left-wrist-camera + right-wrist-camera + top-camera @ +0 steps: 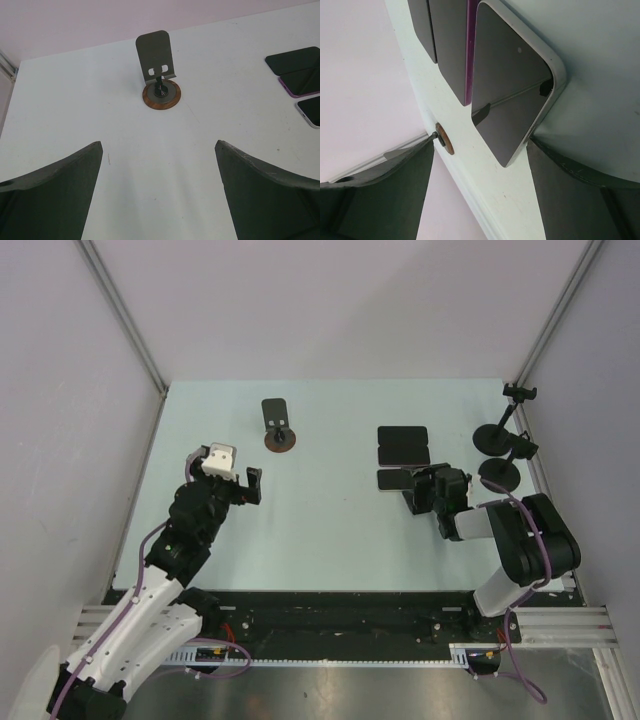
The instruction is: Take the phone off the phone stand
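White-edged phone (393,480) lies flat on the desk (330,530), on the right side, nearest of three phones in a row; next is a purple-edged phone (403,453), then a dark phone (402,435). Phone stand (277,428), a metal plate on a round wooden base, sits far-left of centre and carries nothing, so judged: the phone is already off it.

Right fingers (425,490) sit right at the white-edged phone's near-right end. In the right wrist view they are spread wider than the phone, one each side of its near short end, with nothing clamped. Whether one finger brushes the edge, cannot tell. The phone's long axis runs straight away from those fingers, roughly left-right across the desk.

Left fingers (225,472) are wide apart and empty, pointed at the bare stand and well apart from it. The right arm is clearly nearer the phone.
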Controlling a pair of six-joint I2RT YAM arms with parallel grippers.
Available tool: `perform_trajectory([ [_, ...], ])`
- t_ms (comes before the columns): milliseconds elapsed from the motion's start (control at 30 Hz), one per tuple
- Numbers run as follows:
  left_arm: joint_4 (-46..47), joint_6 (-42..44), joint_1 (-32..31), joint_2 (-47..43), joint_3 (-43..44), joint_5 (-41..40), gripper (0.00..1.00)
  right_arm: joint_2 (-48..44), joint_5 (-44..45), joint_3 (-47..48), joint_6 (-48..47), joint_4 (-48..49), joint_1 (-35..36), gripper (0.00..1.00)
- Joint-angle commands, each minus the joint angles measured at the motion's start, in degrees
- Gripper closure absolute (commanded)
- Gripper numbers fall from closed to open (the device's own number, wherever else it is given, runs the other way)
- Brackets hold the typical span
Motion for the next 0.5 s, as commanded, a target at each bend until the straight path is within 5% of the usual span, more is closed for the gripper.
perform_trajectory([
  [0,1.63,1.65,0.23,-0.78,-0.41,-0.52,0.0,3.04,2.23,1.29,0.3,-0.05,-0.23,0.2],
  [467,1.54,1.56,0.23,-0.6,-0.41,-0.61,0.0,2.61,4.25,1.82,-0.84,1.36,0.38,0.19],
])
